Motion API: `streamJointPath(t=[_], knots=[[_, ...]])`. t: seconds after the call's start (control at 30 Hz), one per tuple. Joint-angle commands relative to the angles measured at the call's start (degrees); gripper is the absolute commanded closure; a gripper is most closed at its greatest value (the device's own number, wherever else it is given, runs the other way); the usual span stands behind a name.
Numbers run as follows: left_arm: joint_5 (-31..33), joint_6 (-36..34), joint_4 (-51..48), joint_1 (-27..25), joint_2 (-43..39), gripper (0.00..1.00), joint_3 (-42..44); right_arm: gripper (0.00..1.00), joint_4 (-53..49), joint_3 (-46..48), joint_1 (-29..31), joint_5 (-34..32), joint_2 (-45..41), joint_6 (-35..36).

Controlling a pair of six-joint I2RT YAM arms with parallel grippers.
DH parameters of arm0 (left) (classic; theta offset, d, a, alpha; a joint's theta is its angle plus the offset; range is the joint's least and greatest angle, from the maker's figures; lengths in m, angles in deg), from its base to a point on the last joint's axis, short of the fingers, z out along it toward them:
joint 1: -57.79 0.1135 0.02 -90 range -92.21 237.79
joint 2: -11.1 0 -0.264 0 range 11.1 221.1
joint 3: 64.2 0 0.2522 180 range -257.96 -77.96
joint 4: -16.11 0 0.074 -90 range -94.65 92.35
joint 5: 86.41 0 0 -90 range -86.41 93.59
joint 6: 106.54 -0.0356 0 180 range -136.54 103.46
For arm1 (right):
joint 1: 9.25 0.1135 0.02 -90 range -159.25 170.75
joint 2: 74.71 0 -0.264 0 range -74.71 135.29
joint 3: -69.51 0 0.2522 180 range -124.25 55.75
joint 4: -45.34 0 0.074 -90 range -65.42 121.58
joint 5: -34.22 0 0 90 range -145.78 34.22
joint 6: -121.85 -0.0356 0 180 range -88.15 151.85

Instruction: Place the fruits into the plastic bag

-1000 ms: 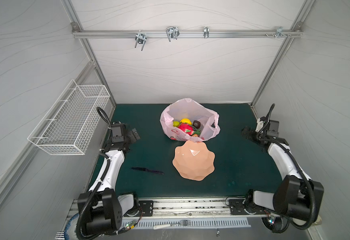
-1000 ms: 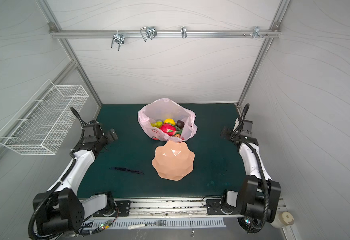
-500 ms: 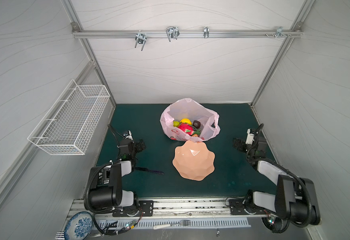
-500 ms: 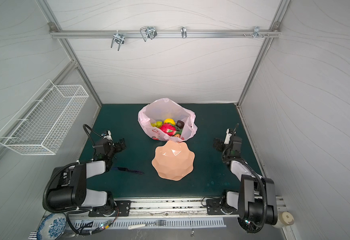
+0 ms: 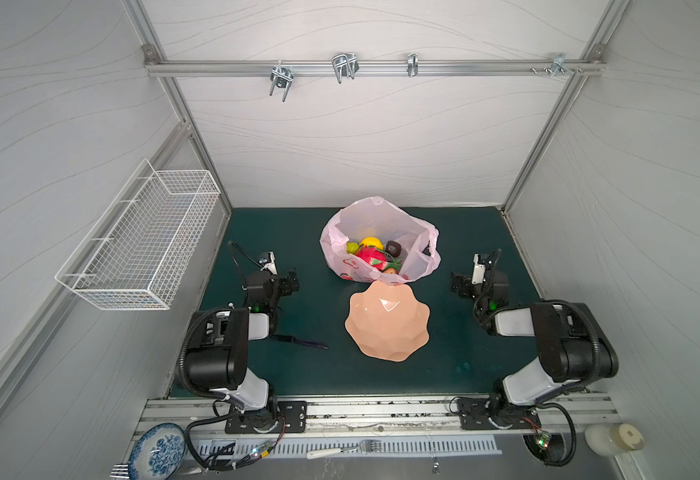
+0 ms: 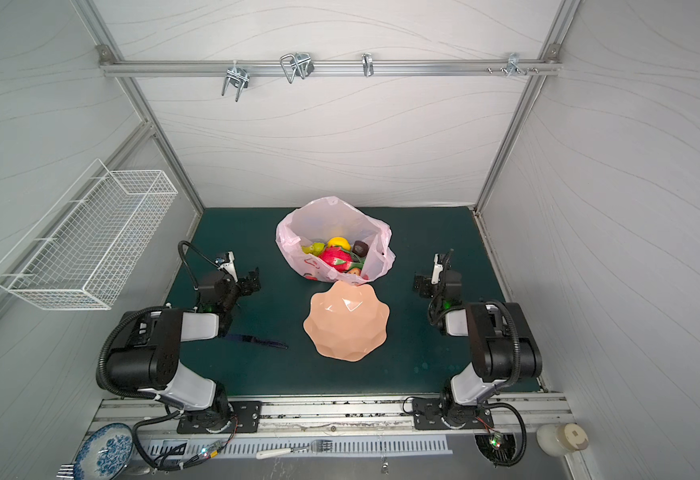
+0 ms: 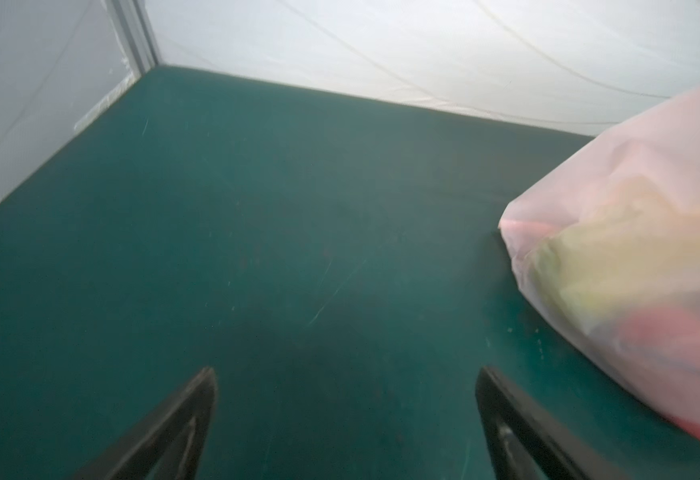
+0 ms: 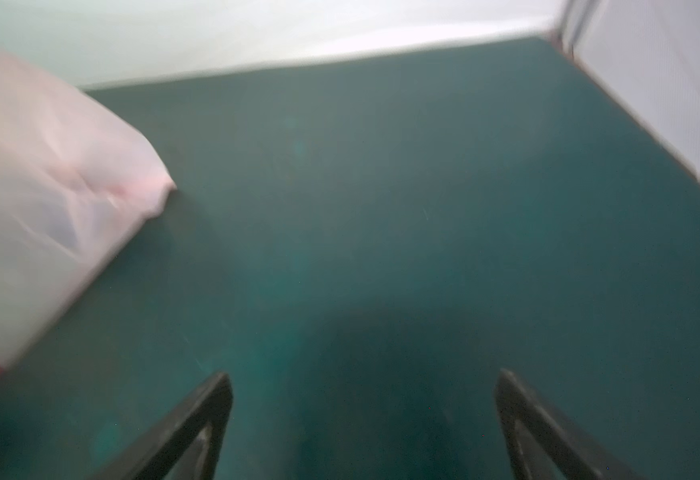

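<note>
The pale-pink plastic bag [image 5: 377, 216] [image 6: 331, 216] stands open at the back middle of the green mat. The fruits lie inside it: a pink-red dragon fruit [image 5: 369, 255] [image 6: 335, 257], a yellow lemon [image 5: 371, 242], a dark fruit [image 5: 393, 248] and a green pear [image 5: 352, 248]. My left gripper [image 5: 289, 284] [image 7: 346, 374] hangs open and empty low over the mat, left of the bag [image 7: 631, 187]. To the right of the bag [image 8: 40, 166], my right gripper [image 5: 460, 286] [image 8: 364, 378] is also open and empty. Both are apart from the bag.
An empty peach scalloped bowl [image 5: 387, 324] sits just in front of the bag. A dark slim tool [image 5: 302, 341] lies on the mat by the left arm. A wire basket [image 5: 144, 241] hangs on the left wall. A blue plate [image 5: 157, 451], fork [image 5: 348, 449] and jar [image 5: 612, 438] lie beyond the front rail.
Both arms have folded back toward the front and their grippers have dropped low over the mat. The grippers stay open. The bag, fruits and bowl have not moved.
</note>
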Motion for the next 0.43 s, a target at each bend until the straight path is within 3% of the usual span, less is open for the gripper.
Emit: streamJointPath(t=[0.0, 0.4], knots=[[1.5, -1.3, -0.3, -0.4, 0.5, 0.01, -1.1, 0.01, -1.7, -0.6, 0.7, -3.2, -0.5, 2.1], [1.6, -1.4, -0.1, -0.4, 0.5, 0.01, -1.0, 0.01, -0.9, -0.9, 0.7, -3.5, 0.6, 2.0]])
